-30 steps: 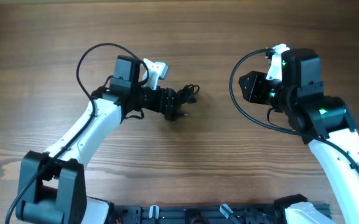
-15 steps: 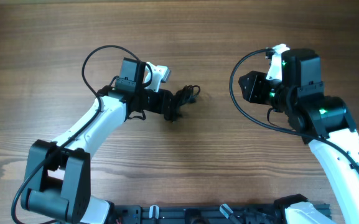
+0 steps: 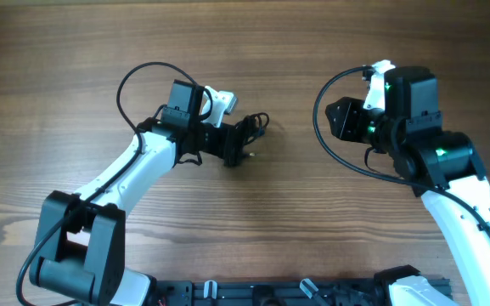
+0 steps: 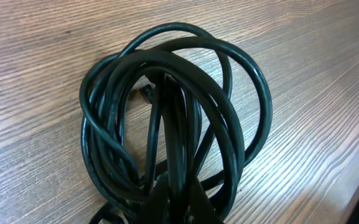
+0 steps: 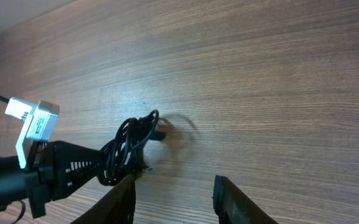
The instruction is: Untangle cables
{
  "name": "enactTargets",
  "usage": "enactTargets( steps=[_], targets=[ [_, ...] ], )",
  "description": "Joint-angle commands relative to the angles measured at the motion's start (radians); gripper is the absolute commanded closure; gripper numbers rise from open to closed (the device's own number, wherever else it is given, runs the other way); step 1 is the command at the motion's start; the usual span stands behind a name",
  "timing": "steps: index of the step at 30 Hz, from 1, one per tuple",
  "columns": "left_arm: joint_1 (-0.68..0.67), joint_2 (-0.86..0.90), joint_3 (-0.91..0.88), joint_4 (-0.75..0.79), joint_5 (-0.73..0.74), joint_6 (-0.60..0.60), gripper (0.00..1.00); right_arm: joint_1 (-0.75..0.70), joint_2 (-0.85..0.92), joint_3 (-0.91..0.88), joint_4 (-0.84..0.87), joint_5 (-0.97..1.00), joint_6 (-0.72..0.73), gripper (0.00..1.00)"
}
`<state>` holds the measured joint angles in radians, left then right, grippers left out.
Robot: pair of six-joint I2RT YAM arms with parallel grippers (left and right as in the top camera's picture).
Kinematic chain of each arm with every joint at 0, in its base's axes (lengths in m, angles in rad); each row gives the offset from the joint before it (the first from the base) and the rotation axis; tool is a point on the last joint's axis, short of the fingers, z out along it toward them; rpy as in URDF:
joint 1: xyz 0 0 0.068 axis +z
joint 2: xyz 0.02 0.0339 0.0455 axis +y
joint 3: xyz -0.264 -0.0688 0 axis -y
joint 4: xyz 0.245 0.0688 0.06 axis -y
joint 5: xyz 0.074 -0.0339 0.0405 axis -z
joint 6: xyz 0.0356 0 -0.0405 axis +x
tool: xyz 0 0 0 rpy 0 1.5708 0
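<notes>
While the tangled bundle of thin black cables (image 4: 178, 124) is seen just toward 12 o'clock of the middle of the overhead view, it is gripped at its 8 o'clock edge by the left gripper (image 3: 238, 146), whose jaws are clenched on several strands. From the left wrist camera the loops are seen fanning out toward 12 o'clock from the pinched point at 6 o'clock, and a small plug end (image 4: 146, 93) can be made out inside the coil. Whether the bundle touches the wooden table (image 3: 75, 51) cannot be told. The right gripper (image 5: 176, 198) is held well apart, at 3 o'clock of the bundle, with its jaws released and partly open over bare wood.
</notes>
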<state>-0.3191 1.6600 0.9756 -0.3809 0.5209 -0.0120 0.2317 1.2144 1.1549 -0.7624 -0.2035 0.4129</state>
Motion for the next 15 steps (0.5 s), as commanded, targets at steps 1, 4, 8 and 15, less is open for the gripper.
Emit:
enactTargets(
  steps=[1, 4, 8, 15],
  targets=[
    [-0.003, 0.024, 0.006, 0.018, -0.014, 0.004, 0.96, -0.002, 0.009, 0.019, 0.003, -0.047, -0.02, 0.58],
    [-0.002, 0.008, 0.012, 0.036, -0.008, -0.052, 0.96, 0.016, 0.009, 0.019, 0.024, -0.087, -0.02, 0.58],
    [-0.001, -0.06, 0.058, 0.036, 0.043, -0.162, 0.96, 0.075, 0.011, 0.019, 0.079, -0.119, 0.002, 0.58],
    [-0.003, -0.164, 0.065, 0.042, 0.046, -0.41, 0.96, 0.193, 0.109, 0.019, 0.12, -0.112, 0.088, 0.57]
  ],
)
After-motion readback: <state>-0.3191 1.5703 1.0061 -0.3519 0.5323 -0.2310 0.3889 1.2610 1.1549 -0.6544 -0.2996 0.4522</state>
